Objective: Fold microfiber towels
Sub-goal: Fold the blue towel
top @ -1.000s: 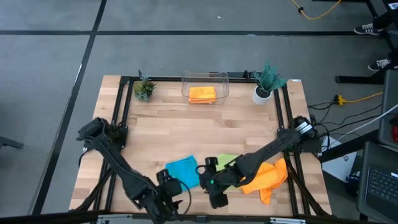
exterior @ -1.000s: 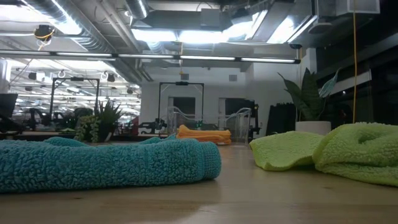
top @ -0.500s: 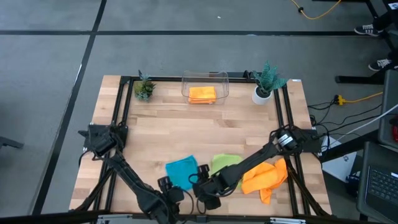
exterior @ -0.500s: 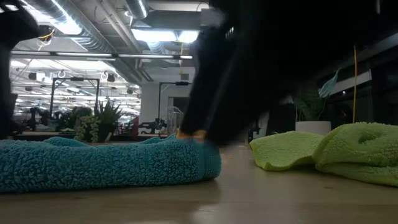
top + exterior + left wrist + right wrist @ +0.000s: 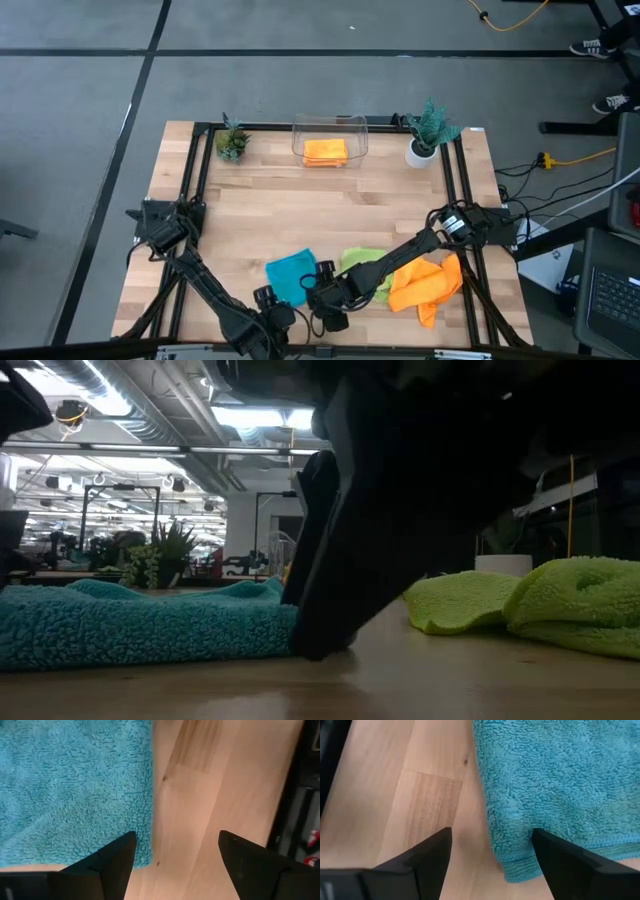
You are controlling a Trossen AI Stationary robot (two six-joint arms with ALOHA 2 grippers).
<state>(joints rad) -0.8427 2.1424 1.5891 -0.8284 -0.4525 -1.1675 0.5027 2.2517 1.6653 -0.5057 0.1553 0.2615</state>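
On the bench [image 5: 330, 210] your teal towel [image 5: 291, 275] lies flat at the front edge, and both end effectors, left [image 5: 172, 851] and right [image 5: 492, 851], stand spread at its corners, so uneven closing could bunch it.

occluded: teal towel [image 5: 140, 622] end behind right arm [image 5: 400, 510]; low view
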